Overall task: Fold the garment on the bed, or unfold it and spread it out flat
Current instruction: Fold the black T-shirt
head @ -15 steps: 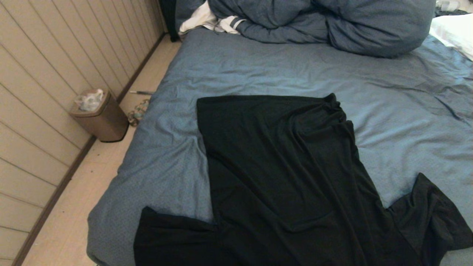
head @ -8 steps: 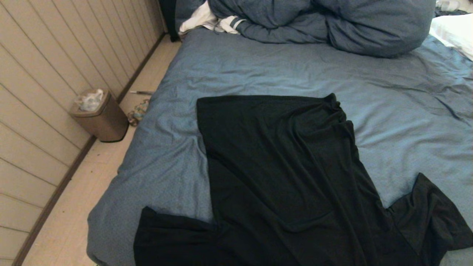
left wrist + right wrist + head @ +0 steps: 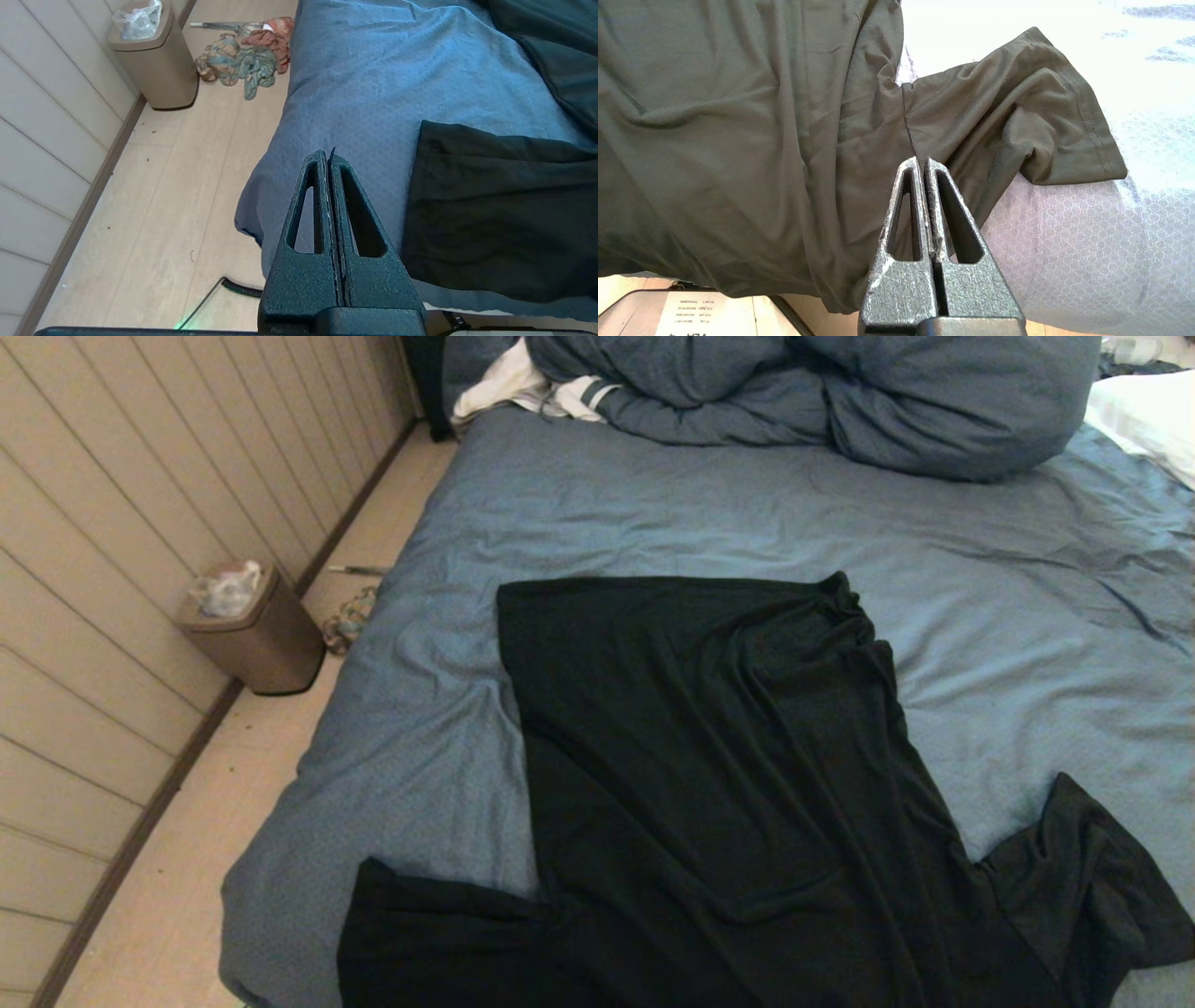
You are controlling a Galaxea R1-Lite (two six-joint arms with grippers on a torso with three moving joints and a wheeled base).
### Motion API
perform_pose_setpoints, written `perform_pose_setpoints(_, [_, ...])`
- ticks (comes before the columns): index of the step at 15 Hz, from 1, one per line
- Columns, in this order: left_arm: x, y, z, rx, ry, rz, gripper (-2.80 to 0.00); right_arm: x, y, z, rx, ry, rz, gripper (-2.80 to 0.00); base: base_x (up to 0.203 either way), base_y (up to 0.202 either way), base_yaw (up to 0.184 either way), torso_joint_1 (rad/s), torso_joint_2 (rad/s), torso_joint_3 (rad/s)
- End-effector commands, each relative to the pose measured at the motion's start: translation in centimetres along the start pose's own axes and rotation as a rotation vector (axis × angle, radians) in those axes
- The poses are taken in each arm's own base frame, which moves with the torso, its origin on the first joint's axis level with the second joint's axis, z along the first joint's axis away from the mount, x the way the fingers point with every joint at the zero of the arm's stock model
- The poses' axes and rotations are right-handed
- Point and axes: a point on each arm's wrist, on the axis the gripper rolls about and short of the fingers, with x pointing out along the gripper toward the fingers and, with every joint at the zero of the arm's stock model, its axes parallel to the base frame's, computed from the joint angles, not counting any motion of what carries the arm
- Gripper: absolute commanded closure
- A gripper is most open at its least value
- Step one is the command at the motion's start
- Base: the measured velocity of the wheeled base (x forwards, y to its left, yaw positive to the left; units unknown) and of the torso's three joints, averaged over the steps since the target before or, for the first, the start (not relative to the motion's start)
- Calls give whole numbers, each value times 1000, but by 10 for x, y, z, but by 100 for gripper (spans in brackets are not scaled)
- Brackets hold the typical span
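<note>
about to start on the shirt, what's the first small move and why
Probably open the right gripper and lower it to the bunched sleeve. Both grippers are shut and empty above the bed; the shirt lies mostly spread, but that sleeve is crumpled.

home bedroom: bed (image 3: 653, 513), bunched duvet (image 3: 840, 401), pillow (image 3: 1144, 415), bin (image 3: 252, 630).

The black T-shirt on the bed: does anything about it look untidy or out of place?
Yes. The black T-shirt is spread out but not flat: its far right corner is bunched, long creases cross the body, and the right sleeve is crumpled. Its near edge runs past the bed edge. On the floor lies a heap of colourful cloth.
</note>
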Motion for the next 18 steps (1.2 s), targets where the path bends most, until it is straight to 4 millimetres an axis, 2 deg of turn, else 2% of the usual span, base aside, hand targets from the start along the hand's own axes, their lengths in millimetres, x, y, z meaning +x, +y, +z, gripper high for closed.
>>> perform_pose_setpoints(1, [2, 0, -10, 1, 34, -1, 0, 0, 0, 0, -1, 2, -1, 0, 0, 0, 0, 0, 0, 0])
perform_pose_setpoints(18, [2, 0, -10, -17, 34, 2, 0, 0, 0, 0, -1, 1, 0, 0, 0, 0, 0, 0, 0, 0])
